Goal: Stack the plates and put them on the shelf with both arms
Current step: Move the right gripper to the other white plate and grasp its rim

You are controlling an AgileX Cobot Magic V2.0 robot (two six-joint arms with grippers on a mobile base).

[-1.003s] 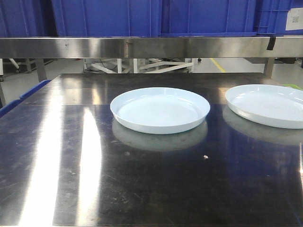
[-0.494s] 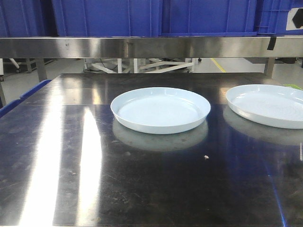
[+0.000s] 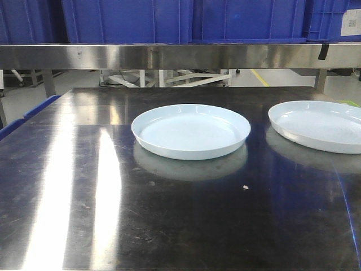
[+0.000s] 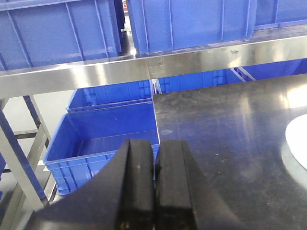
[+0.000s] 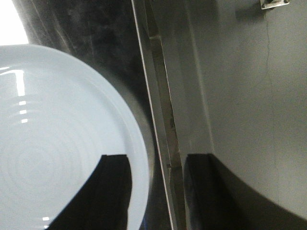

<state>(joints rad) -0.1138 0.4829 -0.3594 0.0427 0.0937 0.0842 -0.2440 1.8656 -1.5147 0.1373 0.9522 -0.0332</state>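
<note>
Two pale bluish-white plates lie apart on the dark steel table: one in the middle [image 3: 190, 131], one at the right edge [image 3: 318, 125]. Neither gripper shows in the front view. My left gripper [image 4: 156, 177] is shut with nothing between its fingers, hovering over the table's left corner; a sliver of plate [image 4: 300, 143] shows far to its right. My right gripper [image 5: 157, 163] is open above the right plate [image 5: 57, 134]. Its left finger [image 5: 112, 191] is over the plate's inside, its right finger [image 5: 206, 191] is beyond the table edge, and the rim lies between them, untouched.
A steel shelf rail [image 3: 180, 56] crosses above the table's far side, with blue crates [image 3: 186, 20] on it. An open blue crate [image 4: 110, 139] sits low beside the table's left edge. The table's right edge [image 5: 160, 120] drops to grey floor [image 5: 249, 96].
A dark shape that showed at the top right corner of the front view half a second ago is gone. Both plates lie where they were.
</note>
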